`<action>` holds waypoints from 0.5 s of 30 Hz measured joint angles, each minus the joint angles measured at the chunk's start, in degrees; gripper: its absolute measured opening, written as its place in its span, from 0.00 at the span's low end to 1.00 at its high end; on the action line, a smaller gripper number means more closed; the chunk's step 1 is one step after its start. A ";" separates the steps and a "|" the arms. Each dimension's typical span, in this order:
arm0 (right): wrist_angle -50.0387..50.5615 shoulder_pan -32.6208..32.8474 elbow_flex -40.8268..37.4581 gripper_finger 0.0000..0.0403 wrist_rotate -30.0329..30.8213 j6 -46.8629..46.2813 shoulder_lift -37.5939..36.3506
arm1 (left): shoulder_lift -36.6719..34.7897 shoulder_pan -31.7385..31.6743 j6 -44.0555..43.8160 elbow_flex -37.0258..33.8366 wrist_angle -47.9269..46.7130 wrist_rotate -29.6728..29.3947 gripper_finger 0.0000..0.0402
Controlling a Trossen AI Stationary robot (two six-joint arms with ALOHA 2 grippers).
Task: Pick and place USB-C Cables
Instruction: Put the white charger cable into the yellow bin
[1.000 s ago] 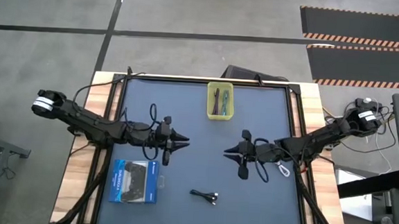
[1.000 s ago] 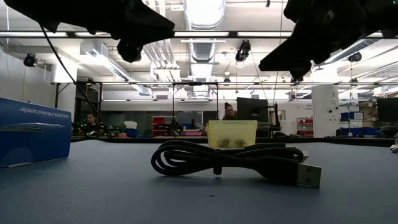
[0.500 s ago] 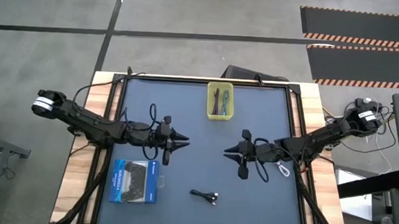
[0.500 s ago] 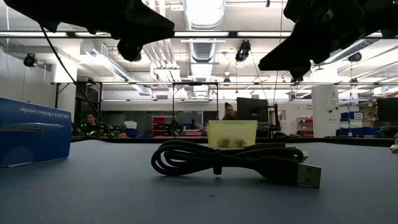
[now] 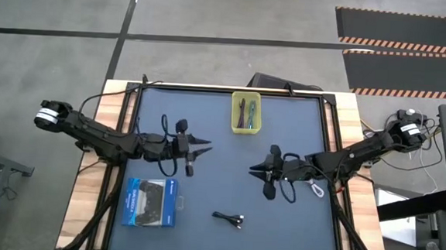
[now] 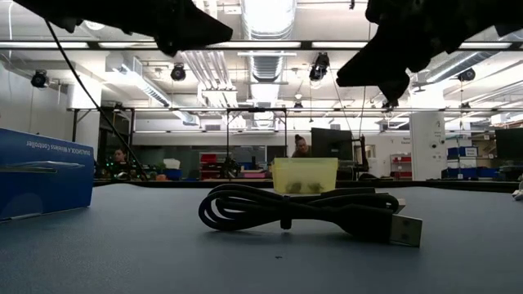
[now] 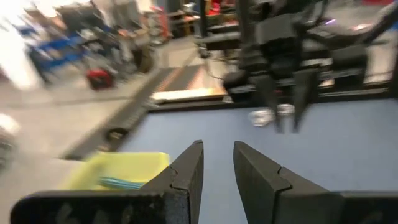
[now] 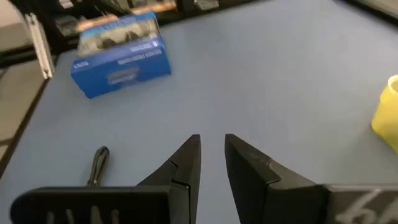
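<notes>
A coiled black USB cable (image 5: 228, 218) lies flat on the blue mat near the table's near edge. It is close up in the low view (image 6: 302, 214) and shows in the right wrist view (image 8: 96, 165). A teal cable (image 5: 241, 110) and a purple cable (image 5: 252, 111) lie inside the yellow bin (image 5: 245, 126) at the far edge. A small white loop (image 5: 316, 189), perhaps the white cable, lies under the right arm. My left gripper (image 5: 206, 145) and right gripper (image 5: 251, 170) hover mid-table facing each other, each narrowly open and holding nothing.
A blue-and-black retail box (image 5: 151, 202) lies flat at the near left, left of the black cable. The yellow bin (image 6: 305, 174) stands behind the cable in the low view. Bare mat lies between the grippers and around the cable. People sit in the room beyond.
My left gripper has risen and swung a little toward the far edge, rolling at the wrist. My right gripper has barely moved. The cables, bin and box have stayed where they were.
</notes>
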State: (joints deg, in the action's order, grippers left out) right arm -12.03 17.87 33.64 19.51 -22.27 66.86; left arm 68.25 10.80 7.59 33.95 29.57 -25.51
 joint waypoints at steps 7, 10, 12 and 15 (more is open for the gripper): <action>19.59 0.00 7.32 0.16 -0.04 -11.07 0.01 | -2.51 -0.60 10.85 0.56 -0.03 -2.26 0.18; 27.74 0.00 9.51 0.16 -0.18 -16.96 0.01 | -4.00 -0.69 10.99 -0.25 0.01 -2.26 0.18; 33.81 0.00 10.63 0.16 -0.52 -21.58 0.01 | -4.65 -0.69 10.82 -1.06 -0.11 -2.25 0.18; 43.08 -0.02 11.57 0.16 -2.61 -29.34 0.01 | -5.24 -0.69 10.76 -1.97 -0.11 -2.26 0.18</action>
State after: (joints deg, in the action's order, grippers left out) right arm 31.05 17.85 45.21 16.89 -51.61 66.87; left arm 63.01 10.11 18.35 31.98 29.46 -27.77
